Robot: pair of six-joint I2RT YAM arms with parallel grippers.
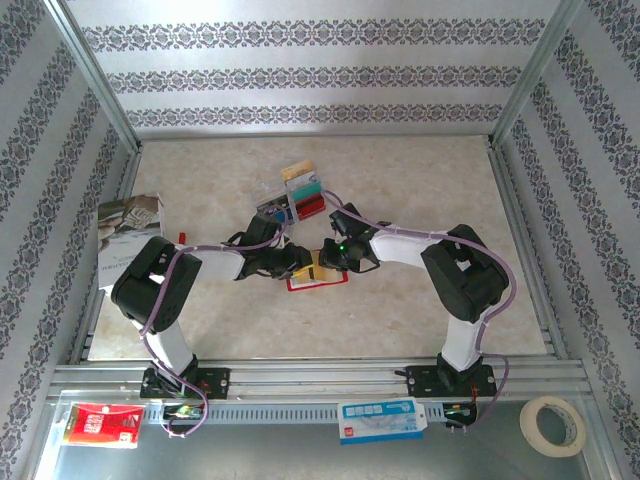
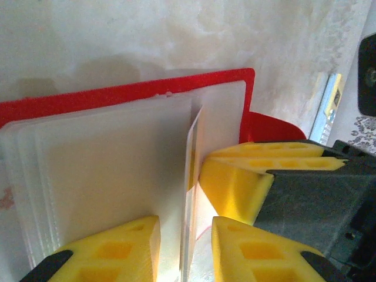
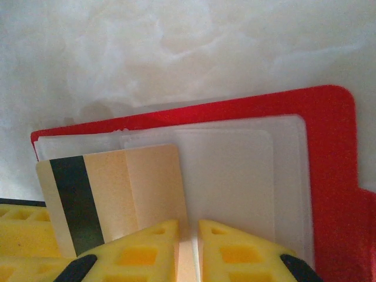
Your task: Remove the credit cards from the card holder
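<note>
the card holder (image 3: 329,147) lies open on the table (image 1: 420,310). left gripper (image 2: 185,226) fingers stand apart around a thin upright edge (image 2: 191,176); right gripper (image 3: 188,226) fingers, nearly together, have yet to pinch the tan card (image 3: 106,188). pulled askew, it may snag a clear pocket (image 3: 235,176) and drag the holder along

On a pale marbled beige tabletop (image 1: 420,190): an open red bifold card holder (image 1: 325,281) with clear pockets at centre, small coloured plastic cards (image 1: 300,190) clustered behind, a large printed magazine (image 1: 125,232) at the left edge.
</note>
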